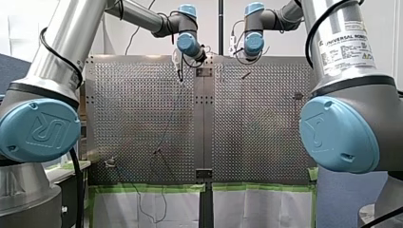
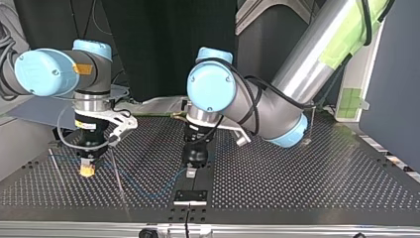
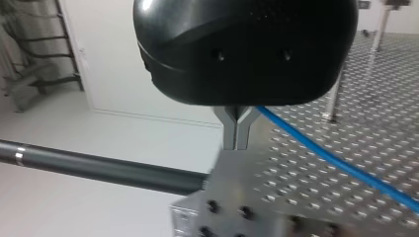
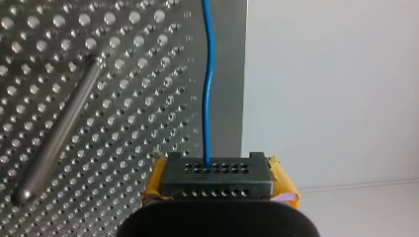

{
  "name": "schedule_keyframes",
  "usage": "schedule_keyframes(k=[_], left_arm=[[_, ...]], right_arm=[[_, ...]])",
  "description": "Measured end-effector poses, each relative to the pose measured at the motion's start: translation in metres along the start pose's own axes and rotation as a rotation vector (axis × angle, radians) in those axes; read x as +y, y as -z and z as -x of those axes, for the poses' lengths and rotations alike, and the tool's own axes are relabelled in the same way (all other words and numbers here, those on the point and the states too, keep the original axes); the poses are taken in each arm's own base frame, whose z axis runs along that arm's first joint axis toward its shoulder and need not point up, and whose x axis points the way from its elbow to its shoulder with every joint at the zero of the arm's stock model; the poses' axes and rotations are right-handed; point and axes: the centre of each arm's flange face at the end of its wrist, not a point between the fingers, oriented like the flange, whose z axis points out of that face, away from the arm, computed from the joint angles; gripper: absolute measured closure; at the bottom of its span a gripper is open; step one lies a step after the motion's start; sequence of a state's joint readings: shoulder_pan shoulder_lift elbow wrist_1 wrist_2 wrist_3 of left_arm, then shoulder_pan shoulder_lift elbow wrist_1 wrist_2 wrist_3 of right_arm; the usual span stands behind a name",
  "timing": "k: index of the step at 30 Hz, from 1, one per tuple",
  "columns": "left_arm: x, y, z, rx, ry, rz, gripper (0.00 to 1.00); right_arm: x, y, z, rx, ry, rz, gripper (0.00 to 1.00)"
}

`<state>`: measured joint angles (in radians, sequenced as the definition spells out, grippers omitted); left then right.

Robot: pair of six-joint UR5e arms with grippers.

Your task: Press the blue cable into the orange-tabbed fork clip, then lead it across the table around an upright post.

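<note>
Perforated steel makes up the table, and both arms reach down to it. In the top view my left arm comes in from the upper right and my right arm from the left, with their grippers near each other but apart. My left gripper is black, its two metal fingers pressed together at the tips. The blue cable comes out from just beside them and runs away over the table, so they appear to pinch it. Directly under those fingers, at the table's edge, sits a metal block with screw holes, and a dark rod meets its side. My right gripper — yellow pads showing at either side — is closed on the same cable, which leaves between its fingers and runs straight ahead, close to the table's edge. Beside that stretch stands an upright post — bare metal, apart from the cable.
</note>
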<state>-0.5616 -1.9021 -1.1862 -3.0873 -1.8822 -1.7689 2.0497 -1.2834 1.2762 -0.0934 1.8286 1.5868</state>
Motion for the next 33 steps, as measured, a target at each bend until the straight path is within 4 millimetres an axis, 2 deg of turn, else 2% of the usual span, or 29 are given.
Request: schedule_keyframes(k=[4,15,22,33], left_arm=[[-0.008,-0.005,0.007,-0.015,0.019,-0.022,1.00],[-0.036,-0.026,-0.018,0.019,0.021,-0.064,1.00],[-0.050,-0.037,-0.017,0.001,0.047,-0.085,1.00],[-0.075,-0.055,-0.044,0.029,0.050,-0.111,1.00]], right_arm=[[0.008,-0.003,0.001,-0.004,0.002,0.013,1.00],[0.033,-0.012,0.001,-0.005,0.007,0.053,1.00],[0.047,-0.018,0.002,-0.005,0.009,0.071,1.00],[0.075,-0.033,0.008,-0.012,0.008,0.086,1.00]])
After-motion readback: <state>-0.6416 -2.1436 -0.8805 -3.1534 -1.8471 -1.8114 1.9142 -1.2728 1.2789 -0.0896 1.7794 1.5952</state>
